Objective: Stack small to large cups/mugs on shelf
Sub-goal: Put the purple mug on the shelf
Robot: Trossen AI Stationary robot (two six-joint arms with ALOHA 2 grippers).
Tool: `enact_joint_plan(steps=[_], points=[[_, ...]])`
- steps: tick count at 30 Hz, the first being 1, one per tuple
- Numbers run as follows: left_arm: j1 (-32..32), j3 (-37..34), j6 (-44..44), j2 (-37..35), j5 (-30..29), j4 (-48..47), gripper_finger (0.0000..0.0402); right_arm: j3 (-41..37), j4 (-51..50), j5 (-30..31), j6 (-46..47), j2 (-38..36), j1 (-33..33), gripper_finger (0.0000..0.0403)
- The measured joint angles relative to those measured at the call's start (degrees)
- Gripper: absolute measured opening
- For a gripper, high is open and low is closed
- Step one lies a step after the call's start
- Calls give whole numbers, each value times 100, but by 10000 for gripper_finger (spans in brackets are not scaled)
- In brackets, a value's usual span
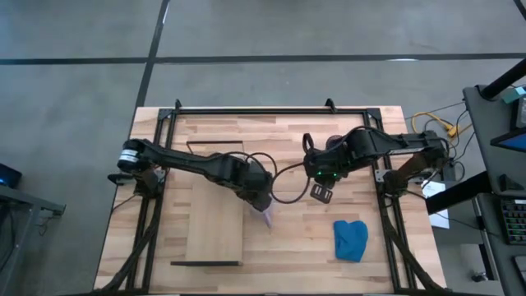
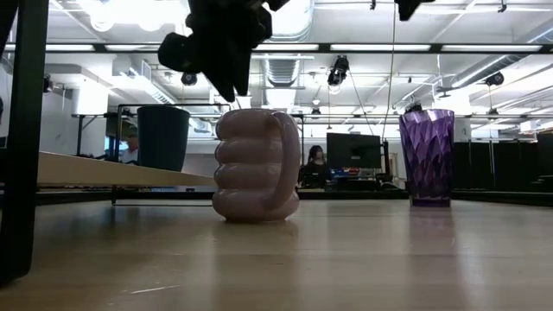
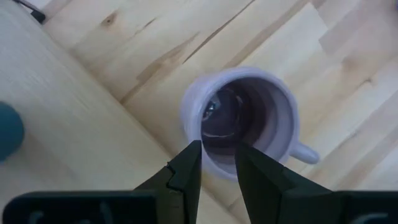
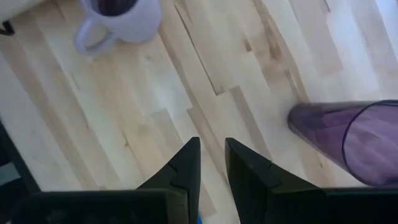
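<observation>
The pale lilac mug (image 2: 257,164) stands upright on its base on the tabletop, just beside the shelf's long edge; it also shows in the left wrist view (image 3: 239,121). My left gripper (image 3: 217,155) hovers just above the mug's near rim, fingers pointing down and a little open, touching nothing. The small dark blue cup (image 2: 162,136) stands on the light wooden shelf (image 1: 215,214). The dark purple tumbler (image 2: 427,155) stands upright on the table to the right. My right gripper (image 4: 212,149) hangs above bare table beside the tumbler (image 4: 354,143), fingers nearly together and empty.
A bright blue cloth (image 1: 351,240) lies on the table toward the near right. The shelf's dark end brackets (image 1: 205,263) stand at its near and far ends. A black frame rail (image 1: 255,109) runs along the table's far edge. Bare tabletop lies between mug and tumbler.
</observation>
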Motion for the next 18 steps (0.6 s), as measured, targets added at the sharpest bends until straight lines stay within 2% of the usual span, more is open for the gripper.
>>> enact_joint_plan(steps=[8, 18], points=[[23, -4, -12, 300, 7, 3, 83, -501, 2, -3, 1, -88, 0, 68], [94, -66, -12, 470, 56, 13, 83, -660, 14, -16, 0, -89, 0, 68]])
